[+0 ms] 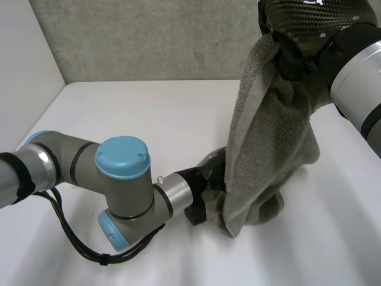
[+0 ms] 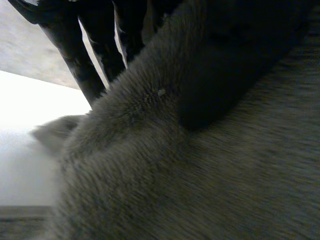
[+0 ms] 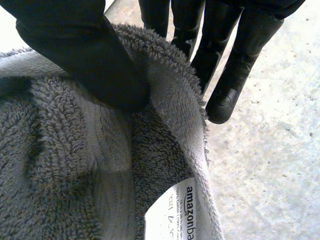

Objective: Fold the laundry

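Grey terry towel (image 1: 268,137), hanging bunched from its top, lower end on white table (image 1: 149,119), label (image 3: 175,212) showing

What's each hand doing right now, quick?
Left hand: at the lower end of the hanging grey towel; open or shut cannot be told.
Right hand: shut, pinching the towel's upper edge, holding it up.

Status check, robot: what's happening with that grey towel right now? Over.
Right robot hand pinching grey terry-cloth towel, held high. Left robot hand at its lower end, near white table. Nothing in the way.
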Controlling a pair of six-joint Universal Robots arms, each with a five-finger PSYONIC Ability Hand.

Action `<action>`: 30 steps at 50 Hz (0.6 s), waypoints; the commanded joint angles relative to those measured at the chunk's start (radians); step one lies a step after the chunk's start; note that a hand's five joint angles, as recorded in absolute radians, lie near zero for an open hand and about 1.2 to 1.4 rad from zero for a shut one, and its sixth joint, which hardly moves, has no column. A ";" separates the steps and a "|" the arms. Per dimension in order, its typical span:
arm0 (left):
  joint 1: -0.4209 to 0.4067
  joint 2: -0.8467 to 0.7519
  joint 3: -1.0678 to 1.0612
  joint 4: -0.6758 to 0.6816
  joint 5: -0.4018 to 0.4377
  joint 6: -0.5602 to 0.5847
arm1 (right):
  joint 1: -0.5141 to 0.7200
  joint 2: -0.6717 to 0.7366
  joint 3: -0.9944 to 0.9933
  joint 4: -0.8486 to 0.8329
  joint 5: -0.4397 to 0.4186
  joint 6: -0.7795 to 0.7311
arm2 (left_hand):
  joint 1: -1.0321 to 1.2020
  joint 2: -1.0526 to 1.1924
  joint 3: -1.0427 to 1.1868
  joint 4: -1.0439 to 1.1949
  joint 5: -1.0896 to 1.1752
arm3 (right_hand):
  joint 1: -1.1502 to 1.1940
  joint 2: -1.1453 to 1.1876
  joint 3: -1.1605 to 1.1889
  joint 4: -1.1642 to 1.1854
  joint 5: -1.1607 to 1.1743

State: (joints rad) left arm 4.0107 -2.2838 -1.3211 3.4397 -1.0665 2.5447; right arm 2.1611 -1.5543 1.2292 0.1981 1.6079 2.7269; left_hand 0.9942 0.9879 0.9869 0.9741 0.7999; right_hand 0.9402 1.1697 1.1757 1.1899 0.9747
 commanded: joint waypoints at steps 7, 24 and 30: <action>0.139 0.161 0.069 0.056 -0.322 0.002 | -0.012 0.033 -0.031 -0.141 -0.003 -0.062 | 0.402 0.408 0.409 0.422 0.422 | 0.456 0.227 0.221 0.206 0.247; 0.255 0.682 -0.370 0.062 -0.432 0.239 | 0.005 0.304 -0.223 -0.154 0.041 0.068 | 0.402 0.408 0.409 0.422 0.422 | 0.456 0.227 0.221 0.206 0.247; 0.243 0.753 -0.575 0.075 -0.426 0.400 | 0.009 0.407 -0.221 -0.080 0.095 0.094 | 0.402 0.408 0.409 0.422 0.422 | 0.456 0.227 0.221 0.206 0.247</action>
State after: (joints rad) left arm 4.2696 -1.5948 -1.7128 3.5046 -1.4996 2.8086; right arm 2.1681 -1.2347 1.0044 0.0520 1.6579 2.7922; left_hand 1.1688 1.2132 1.2126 1.2176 1.0284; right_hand 0.9438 1.1696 1.1832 1.1933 0.9791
